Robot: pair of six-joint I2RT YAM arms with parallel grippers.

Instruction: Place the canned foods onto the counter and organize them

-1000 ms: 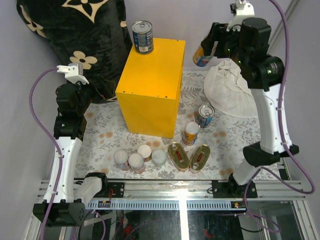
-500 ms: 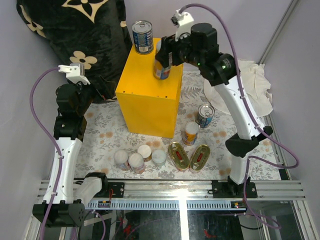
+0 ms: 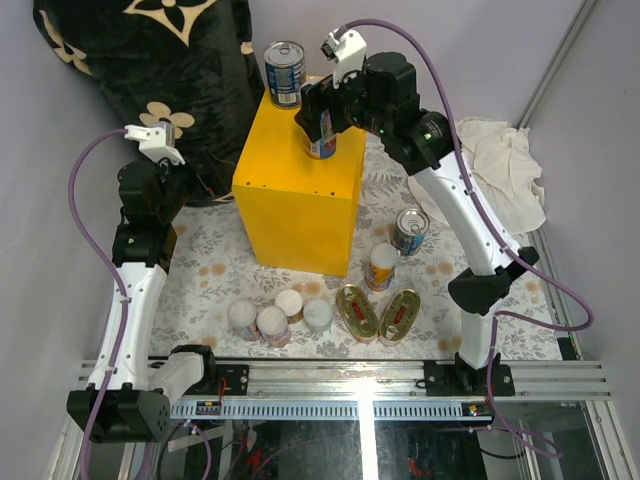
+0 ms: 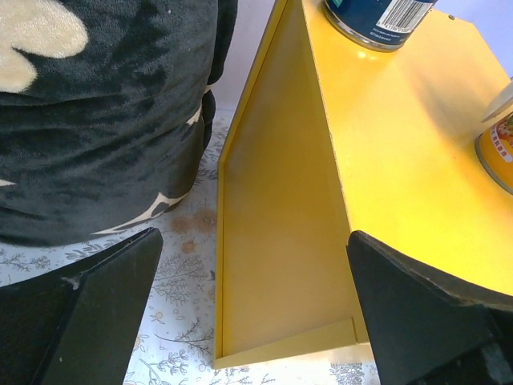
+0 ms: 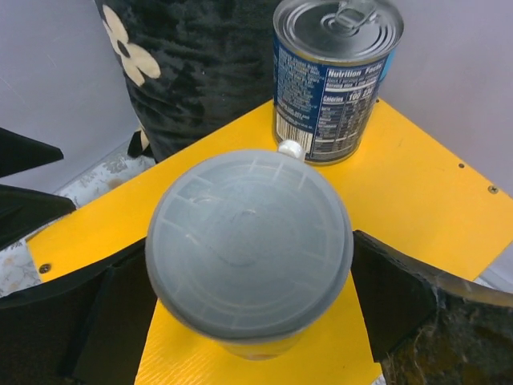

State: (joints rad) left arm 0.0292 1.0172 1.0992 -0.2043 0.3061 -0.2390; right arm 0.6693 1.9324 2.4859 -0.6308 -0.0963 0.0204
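Note:
The yellow counter stands on the floral mat with a tall blue-labelled can on its far top corner. My right gripper is opening around an orange-labelled can with a grey lid, upright at the counter's top just in front of the blue can; I cannot tell whether it touches the top. My left gripper is open and empty beside the counter's left wall. Both cans show at that view's top and right edges.
On the mat in front of the counter lie several small white-lidded cans, two oval gold tins, an orange can and a blue can. A black floral blanket is at far left and a white cloth at far right.
My right arm swung left from above the white cloth, carrying the orange can over the counter, then lowered it beside the blue can. My left arm shifted slightly.

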